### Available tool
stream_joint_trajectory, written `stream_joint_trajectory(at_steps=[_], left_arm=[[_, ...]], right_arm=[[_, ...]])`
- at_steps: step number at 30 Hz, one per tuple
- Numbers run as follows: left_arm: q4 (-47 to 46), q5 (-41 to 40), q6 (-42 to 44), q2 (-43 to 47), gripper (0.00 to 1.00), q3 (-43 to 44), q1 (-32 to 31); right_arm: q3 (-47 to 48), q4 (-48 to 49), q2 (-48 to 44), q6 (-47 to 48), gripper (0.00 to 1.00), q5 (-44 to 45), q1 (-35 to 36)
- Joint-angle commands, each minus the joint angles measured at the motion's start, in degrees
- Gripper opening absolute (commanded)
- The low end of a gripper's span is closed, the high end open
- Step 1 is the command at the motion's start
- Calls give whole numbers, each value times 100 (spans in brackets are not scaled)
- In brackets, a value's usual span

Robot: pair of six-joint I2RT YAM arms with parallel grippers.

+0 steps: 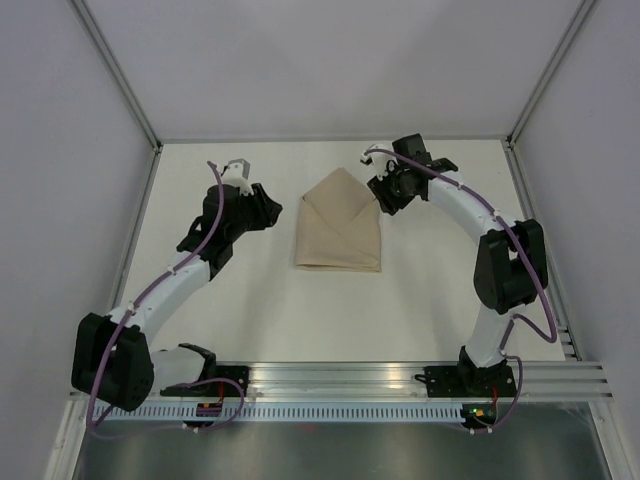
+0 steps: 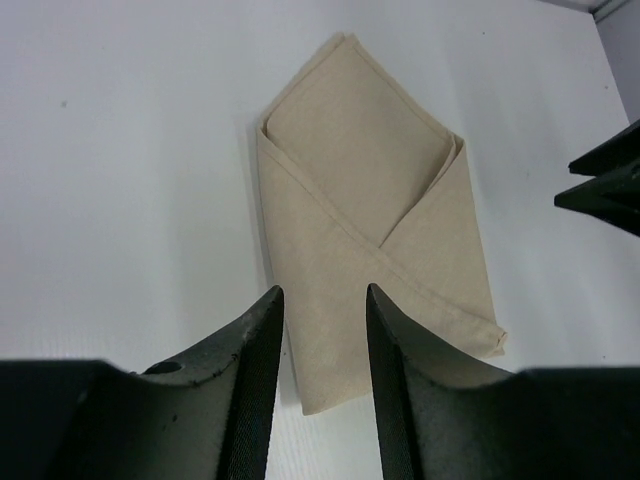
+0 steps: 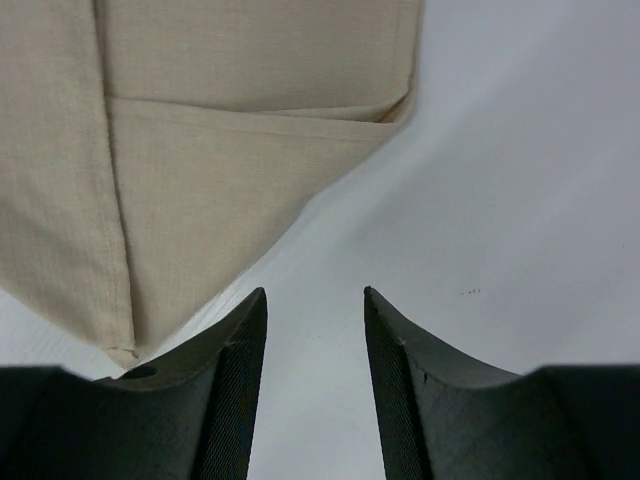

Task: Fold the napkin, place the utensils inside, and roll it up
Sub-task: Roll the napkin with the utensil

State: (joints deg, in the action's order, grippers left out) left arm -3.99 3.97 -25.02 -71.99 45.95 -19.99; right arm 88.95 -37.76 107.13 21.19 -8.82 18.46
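Napkin (image 1: 340,225) lies folded on the worktop (image 1: 300,310); left fingers (image 2: 255,345) and right fingers (image 3: 238,345) are spread, pinching nothing.

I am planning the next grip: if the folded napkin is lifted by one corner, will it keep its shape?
Probably not: the napkin is thin cloth in loose overlapping flaps, so it would likely sag and unfold. It looks light. Pushed on the smooth table, it may bunch rather than slide whole.

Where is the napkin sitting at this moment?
In the top view the napkin lies folded on the table, mid-width toward the far edge, between the left gripper and the right gripper, held by neither.
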Motion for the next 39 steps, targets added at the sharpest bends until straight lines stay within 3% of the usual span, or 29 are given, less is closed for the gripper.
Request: stream_joint_trajectory(at_steps=[1, 13, 27, 32, 39], left_arm=[[636, -370, 435, 517, 45, 248, 12], [926, -766, 348, 1143, 47, -87, 12], [786, -529, 331, 985, 49, -104, 12], [698, -423, 313, 906, 49, -166, 12], [627, -423, 357, 835, 49, -201, 12]], right_arm=[[-482, 198, -324, 886, 50, -313, 237], [-2030, 1200, -1053, 1642, 52, -287, 1230], [-2434, 1586, -958, 1730, 55, 29, 2329], [-2505, 1816, -799, 1915, 60, 126, 2382], [-2549, 1956, -457, 2038, 60, 153, 2382]])
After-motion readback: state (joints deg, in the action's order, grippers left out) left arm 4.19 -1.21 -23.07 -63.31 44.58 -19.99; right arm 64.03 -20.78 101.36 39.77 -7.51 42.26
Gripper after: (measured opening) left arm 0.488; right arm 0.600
